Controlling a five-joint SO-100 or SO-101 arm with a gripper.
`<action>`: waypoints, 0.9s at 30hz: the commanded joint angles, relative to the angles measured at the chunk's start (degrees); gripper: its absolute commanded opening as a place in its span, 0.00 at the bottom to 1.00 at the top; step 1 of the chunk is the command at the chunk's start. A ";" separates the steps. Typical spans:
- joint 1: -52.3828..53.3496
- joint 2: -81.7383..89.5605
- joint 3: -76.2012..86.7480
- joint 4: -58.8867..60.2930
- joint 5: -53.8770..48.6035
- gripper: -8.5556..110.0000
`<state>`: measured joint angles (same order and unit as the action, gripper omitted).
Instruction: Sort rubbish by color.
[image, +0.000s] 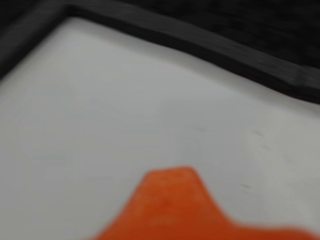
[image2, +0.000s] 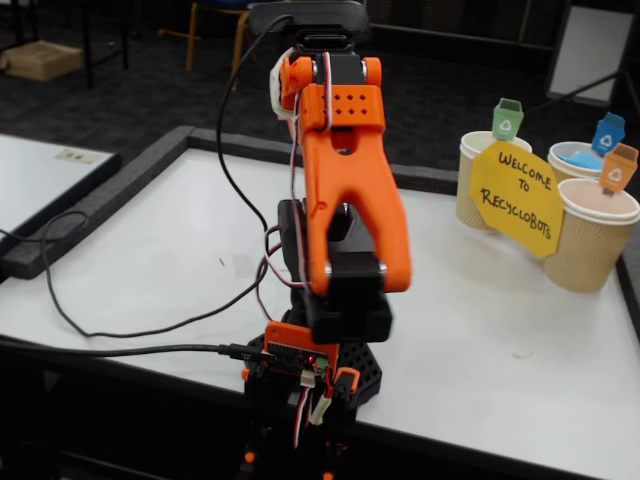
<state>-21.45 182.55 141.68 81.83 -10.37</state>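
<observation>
Arm (image2: 345, 190) raised over the desk (image2: 150, 260); three cups (image2: 590, 240) by its right edge (fixed view). Gripper (image: 175, 210) blurred, grip state unclear.

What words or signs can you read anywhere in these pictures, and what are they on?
"WELCOME TO RECYCLOBOTS": handwritten on the yellow sign leaning against the paper cups.
Recycling symbols, no words: on the green tag, blue tag and orange tag above the cups.
Small label on the far-left table: too small to read.
Wrist view: blurred, no text visible.
</observation>
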 joint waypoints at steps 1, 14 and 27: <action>11.34 0.18 -1.23 -1.93 -1.23 0.07; 44.74 0.18 -1.41 -1.67 -1.23 0.07; 55.55 0.18 -2.72 -1.14 -1.23 0.07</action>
<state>32.26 182.55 142.12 81.83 -10.37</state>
